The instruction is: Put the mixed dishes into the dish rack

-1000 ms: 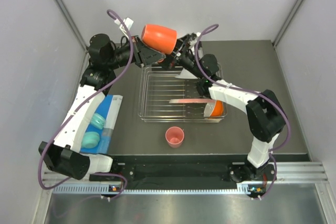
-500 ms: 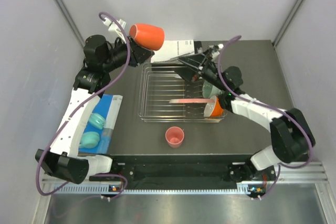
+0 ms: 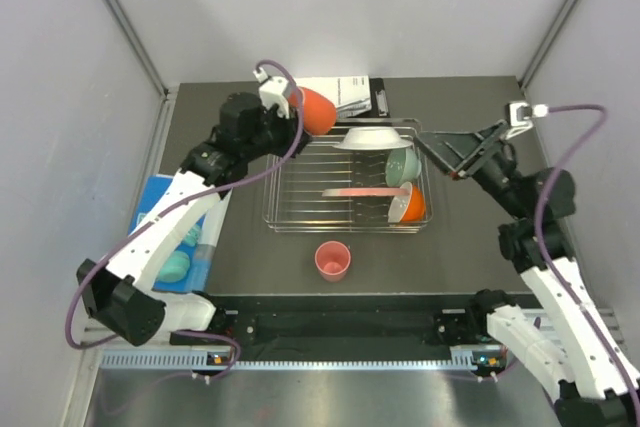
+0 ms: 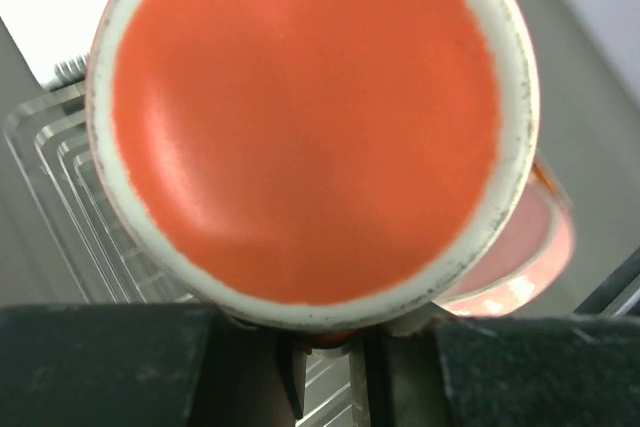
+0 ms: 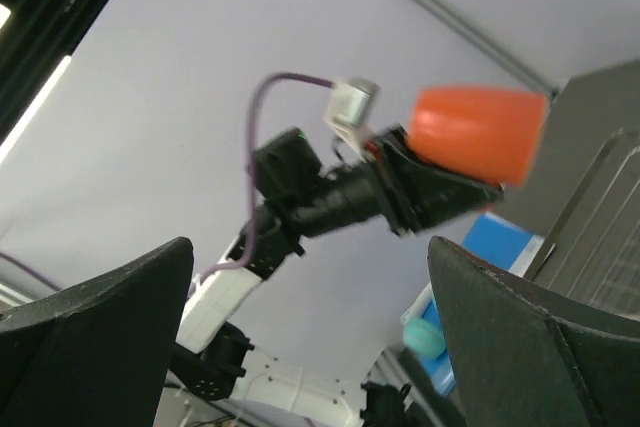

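Your dish rack [image 3: 300,187] sat mid-table, and four dishes were in it. The white plate [image 3: 375,137] rested at the far edge. The pale pink plate [image 3: 360,191] showed edge-on across the wires right of the middle. The mint-green bowl [image 3: 402,164] sat between those two on the right side, and the orange-outside bowl [image 3: 412,207] leaned in the near right corner.

Your right gripper [image 3: 440,152] hung just beyond the rack's far right corner, fingers spread wide with nothing between them. Your left gripper [image 3: 292,115] was clamped on the orange mug [image 3: 315,110], held on its side over the rack's far left corner. The mug's round end filled the left wrist view.

The small pink cup [image 3: 333,260] stood upright on the table just in front of the rack, apart from both grippers.
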Robot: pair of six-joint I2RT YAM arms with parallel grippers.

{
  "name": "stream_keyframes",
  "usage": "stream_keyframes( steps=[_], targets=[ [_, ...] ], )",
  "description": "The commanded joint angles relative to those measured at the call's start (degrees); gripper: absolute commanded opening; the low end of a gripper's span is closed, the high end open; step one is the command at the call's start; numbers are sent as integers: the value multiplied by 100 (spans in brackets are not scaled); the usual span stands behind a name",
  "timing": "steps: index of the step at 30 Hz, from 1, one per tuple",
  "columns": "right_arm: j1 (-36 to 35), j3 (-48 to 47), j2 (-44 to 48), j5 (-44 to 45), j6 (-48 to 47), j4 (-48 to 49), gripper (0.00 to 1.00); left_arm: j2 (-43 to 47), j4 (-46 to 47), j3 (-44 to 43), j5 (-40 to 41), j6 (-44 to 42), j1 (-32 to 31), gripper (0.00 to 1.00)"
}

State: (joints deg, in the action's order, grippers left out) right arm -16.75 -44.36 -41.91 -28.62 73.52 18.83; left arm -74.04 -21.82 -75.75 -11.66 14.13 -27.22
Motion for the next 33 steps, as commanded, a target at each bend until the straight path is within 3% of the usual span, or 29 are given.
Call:
stream_keyframes(
  steps=[1, 8, 33],
  targets=[
    [269, -828, 463, 111, -1304, -2057, 100, -101, 714, 366, 797, -244, -152, 0],
    [453, -644, 833, 120, -1445, -2524, 100, -427, 679, 447, 1894, -147, -169, 0],
    [928, -223, 658, -232, -1489, -2498, 100, -2167, 1040, 376, 2273, -42, -222, 0]
  ],
)
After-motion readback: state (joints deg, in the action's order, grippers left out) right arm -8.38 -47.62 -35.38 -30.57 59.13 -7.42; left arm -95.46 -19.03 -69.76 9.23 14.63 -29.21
